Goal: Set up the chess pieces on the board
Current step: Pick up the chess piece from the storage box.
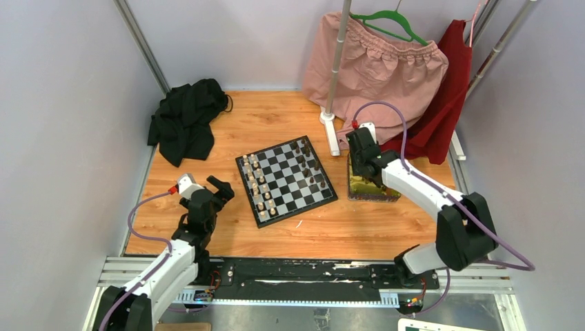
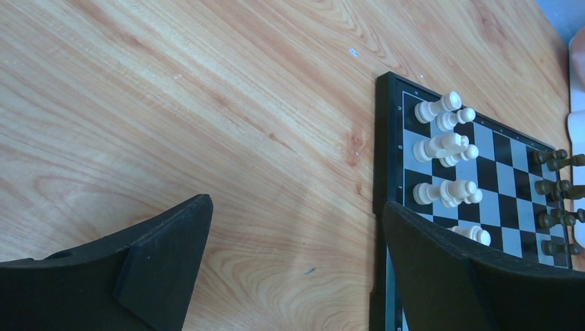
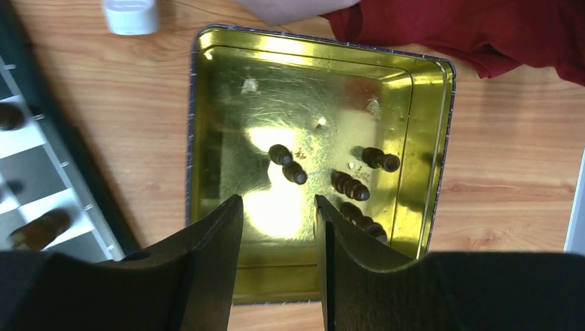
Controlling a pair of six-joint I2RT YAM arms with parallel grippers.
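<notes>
On your right gripper [image 3: 278,205] the jaws hang parted and empty over the yellow tin [image 3: 207,41]. Its dark chessmen [image 3: 350,186] lie clustered, so closing may knock neighbours. Your left gripper [image 2: 296,205] has its jaws spread wide, holding nothing.

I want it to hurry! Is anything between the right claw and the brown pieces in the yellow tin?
Nothing visible. The right gripper hangs over the open tin, jaws apart, and the dark pieces lie uncovered on its floor.
</notes>
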